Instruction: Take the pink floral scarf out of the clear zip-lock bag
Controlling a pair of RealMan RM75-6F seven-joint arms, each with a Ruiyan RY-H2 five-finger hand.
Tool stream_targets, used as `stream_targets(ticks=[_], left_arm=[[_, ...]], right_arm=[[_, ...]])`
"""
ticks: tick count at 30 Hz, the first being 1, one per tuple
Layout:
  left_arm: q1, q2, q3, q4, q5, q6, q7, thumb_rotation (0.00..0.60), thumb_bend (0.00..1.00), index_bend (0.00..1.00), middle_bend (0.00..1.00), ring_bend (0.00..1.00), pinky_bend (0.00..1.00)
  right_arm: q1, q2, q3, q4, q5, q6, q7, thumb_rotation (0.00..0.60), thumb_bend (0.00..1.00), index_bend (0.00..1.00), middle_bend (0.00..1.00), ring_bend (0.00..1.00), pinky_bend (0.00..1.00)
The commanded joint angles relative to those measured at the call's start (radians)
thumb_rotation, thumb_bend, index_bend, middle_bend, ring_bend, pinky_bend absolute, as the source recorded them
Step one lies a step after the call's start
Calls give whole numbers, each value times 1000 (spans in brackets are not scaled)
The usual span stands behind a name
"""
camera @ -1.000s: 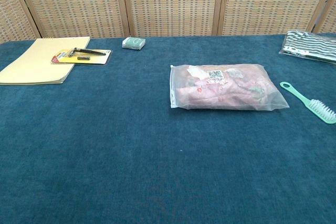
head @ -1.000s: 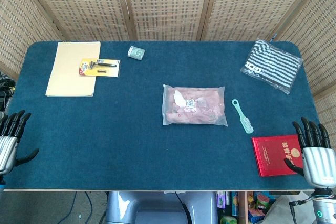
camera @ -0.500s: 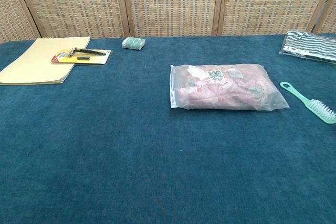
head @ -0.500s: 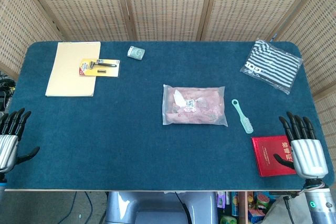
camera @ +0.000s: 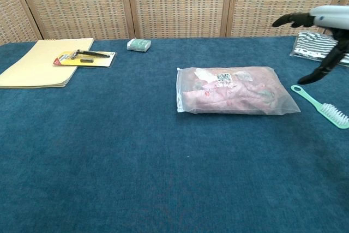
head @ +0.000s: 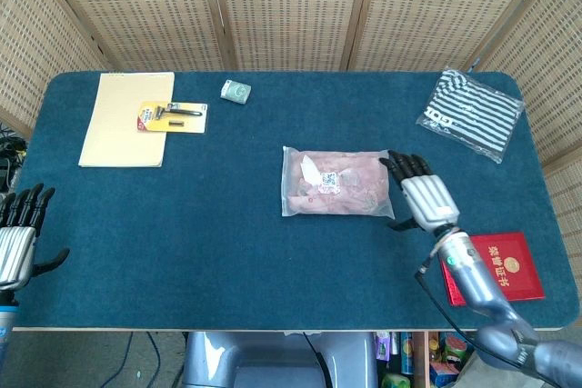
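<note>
Green brush (camera: pixel 323 105) beside bag (head: pixel 336 183), under right hand (head: pixel 426 197); fingers spread, empty.

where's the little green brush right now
The green brush lies on the table's right side, just right of the zip-lock bag in the chest view. In the head view the right hand hovers over it and hides it.

Bright, even light falls from above in both views, with no hard shadows on the blue counter (head: pixel 218 224); only a faint soft shadow sits under the right robot hand (head: pixel 422 195). Just left of that robot hand, the clear zip-lock bag (head: pixel 336 182) shows mild sheen rather than glare. The head view is sharp throughout. In the chest view the robot hand looks slightly motion-blurred.
</note>
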Motion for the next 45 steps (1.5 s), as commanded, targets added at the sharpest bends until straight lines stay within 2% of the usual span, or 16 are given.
stream_targets(ticks=[1, 8, 13, 25, 27, 30, 34, 36, 38, 40, 41, 44, 45], left_arm=[[-8, -5, -6, 8, -15, -15, 4, 600, 222, 0, 0, 0, 0], [-14, -8, -9, 14, -27, -24, 6, 600, 223, 0, 0, 0, 0], [-19, -10, -11, 16, -38, -33, 8, 600, 223, 0, 0, 0, 0], [-23, -15, -16, 31, -65, -45, 12, 600, 222, 0, 0, 0, 0], [-25, -16, -17, 32, -69, -49, 12, 600, 223, 0, 0, 0, 0], [-27, -18, -18, 36, -75, -55, 15, 600, 223, 0, 0, 0, 0], [-30, -21, -17, 39, -79, -60, 19, 600, 223, 0, 0, 0, 0], [-30, -22, -16, 38, -77, -58, 21, 600, 223, 0, 0, 0, 0], [-30, -23, -16, 36, -76, -54, 23, 600, 222, 0, 0, 0, 0], [-30, -24, -16, 36, -77, -53, 27, 600, 223, 0, 0, 0, 0], [-30, -25, -16, 35, -78, -54, 28, 600, 223, 0, 0, 0, 0], [-30, -26, -13, 35, -77, -55, 31, 600, 223, 0, 0, 0, 0], [-30, -26, -13, 34, -76, -53, 31, 600, 223, 0, 0, 0, 0]], right_arm=[[148, -146, 16, 93, 201, -70, -165, 600, 0, 0, 0, 0, 0], [220, -232, -8, 186, 321, -87, -219, 600, 0, 0, 0, 0, 0], [277, -303, -20, 296, 376, -108, -242, 600, 0, 0, 0, 0, 0], [348, -357, -50, 436, 507, -187, -270, 600, 0, 0, 0, 0, 0], [353, -361, -53, 448, 514, -199, -264, 600, 0, 0, 0, 0, 42], [358, -365, -57, 463, 502, -205, -252, 600, 0, 0, 40, 16, 218], [364, -384, -74, 498, 471, -190, -258, 600, 0, 0, 188, 163, 327], [370, -397, -81, 523, 466, -187, -264, 600, 0, 70, 297, 268, 428], [375, -412, -85, 544, 448, -178, -264, 600, 0, 286, 463, 419, 579], [373, -434, -90, 571, 401, -152, -252, 600, 26, 450, 578, 523, 675], [370, -442, -93, 581, 379, -142, -242, 600, 82, 519, 628, 570, 716], [357, -461, -109, 600, 300, -111, -214, 600, 280, 620, 704, 643, 783], [350, -463, -109, 600, 273, -100, -191, 600, 314, 635, 715, 654, 789]])
